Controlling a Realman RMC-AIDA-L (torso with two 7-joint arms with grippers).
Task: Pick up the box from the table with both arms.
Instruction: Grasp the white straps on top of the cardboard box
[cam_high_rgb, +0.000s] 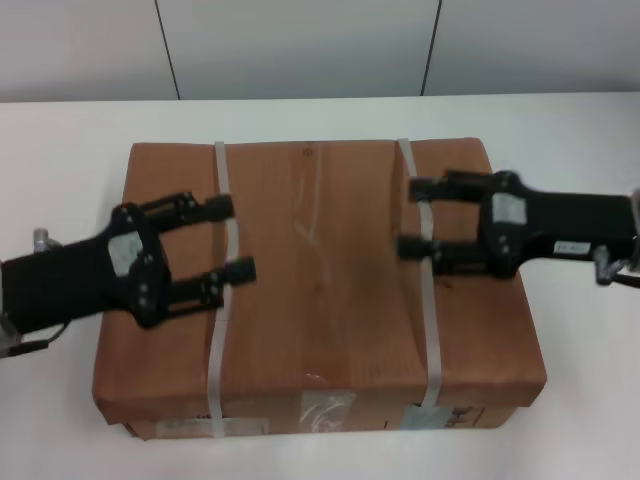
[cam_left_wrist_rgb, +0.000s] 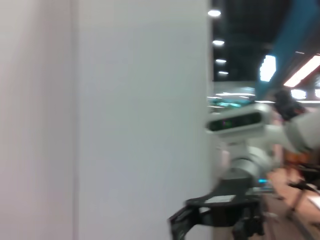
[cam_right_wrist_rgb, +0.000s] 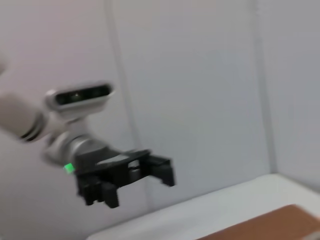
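The brown cardboard box (cam_high_rgb: 330, 310) lies on the white table (cam_high_rgb: 570, 140), with two whitish straps (cam_high_rgb: 218, 340) across its top and labels on its near side. My left gripper (cam_high_rgb: 232, 240) is open above the box top, over the left strap. My right gripper (cam_high_rgb: 410, 217) is open above the box top, over the right strap (cam_high_rgb: 432, 330). The two grippers point at each other, with a wide gap between them. A corner of the box (cam_right_wrist_rgb: 280, 222) shows in the right wrist view, along with my left gripper (cam_right_wrist_rgb: 160, 172) farther off. The left wrist view shows my right gripper (cam_left_wrist_rgb: 182, 222) farther off.
A pale panelled wall (cam_high_rgb: 300, 45) runs behind the table's far edge. White tabletop shows on both sides of the box and behind it. The box's near side is close to the table's front edge.
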